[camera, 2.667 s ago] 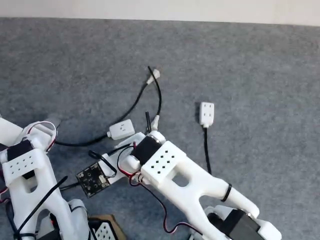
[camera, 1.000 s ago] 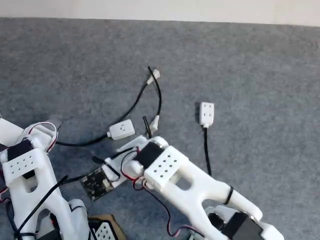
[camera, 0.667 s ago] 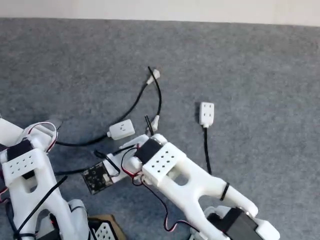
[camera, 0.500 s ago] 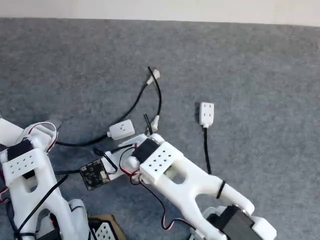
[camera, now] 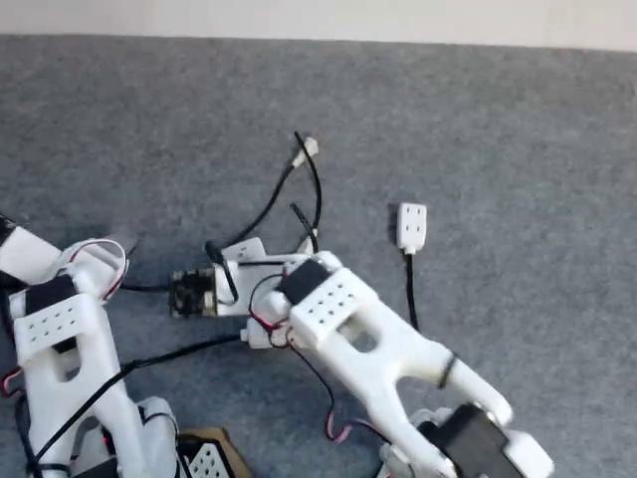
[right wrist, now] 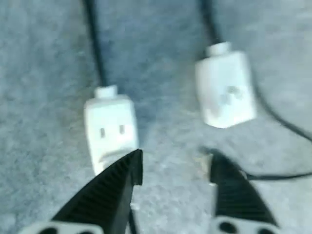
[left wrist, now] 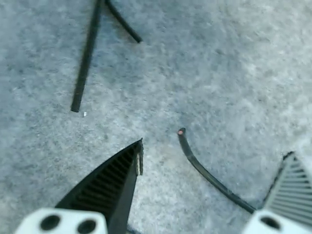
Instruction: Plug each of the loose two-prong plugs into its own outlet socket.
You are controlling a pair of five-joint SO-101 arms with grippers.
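Between the arms lies a white outlet socket [right wrist: 111, 134], slots up, another beside it, both trailing black cord. Right gripper [right wrist: 173, 168] hangs released over them; third socket [camera: 411, 226] at three o'clock. Left gripper [left wrist: 212, 161] gapes above grey carpet [left wrist: 219, 63].

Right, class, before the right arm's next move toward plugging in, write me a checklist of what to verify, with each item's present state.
1. Right gripper open: ok.
2. Plug held in it: not ok, nothing in its grasp.
3. Socket near its fingertips, slots facing the wrist camera: ok.
4. White block beside that socket is a plug: no, it is another socket.
5. Far socket free: ok.
6. Loose plug plugged in: not ok, it lies apart from the sockets.
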